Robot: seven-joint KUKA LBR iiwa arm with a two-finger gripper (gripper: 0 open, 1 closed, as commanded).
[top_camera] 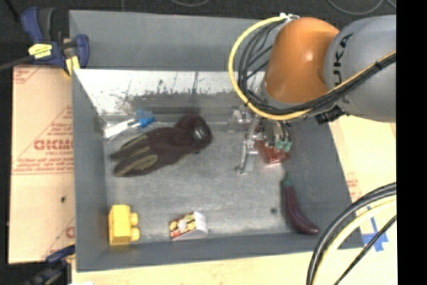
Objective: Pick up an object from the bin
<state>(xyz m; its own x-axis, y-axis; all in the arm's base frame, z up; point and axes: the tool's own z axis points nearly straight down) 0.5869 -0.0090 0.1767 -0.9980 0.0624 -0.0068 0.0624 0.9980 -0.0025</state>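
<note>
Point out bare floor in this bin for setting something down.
Widest bare floor: the middle, bordered by the dark glove, the white packet, the purple eggplant and the claw. A smaller patch sits between glove and yellow block. Crowded: back left, glove against clear bag.

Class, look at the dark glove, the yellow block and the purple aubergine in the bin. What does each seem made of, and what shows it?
The dark glove: soft fabric, matt; it lies limp and creased. The yellow block: probably hard plastic, smooth, with moulded studs. The purple aubergine: likely a plastic or rubber toy, slightly glossy along its curve.
</note>
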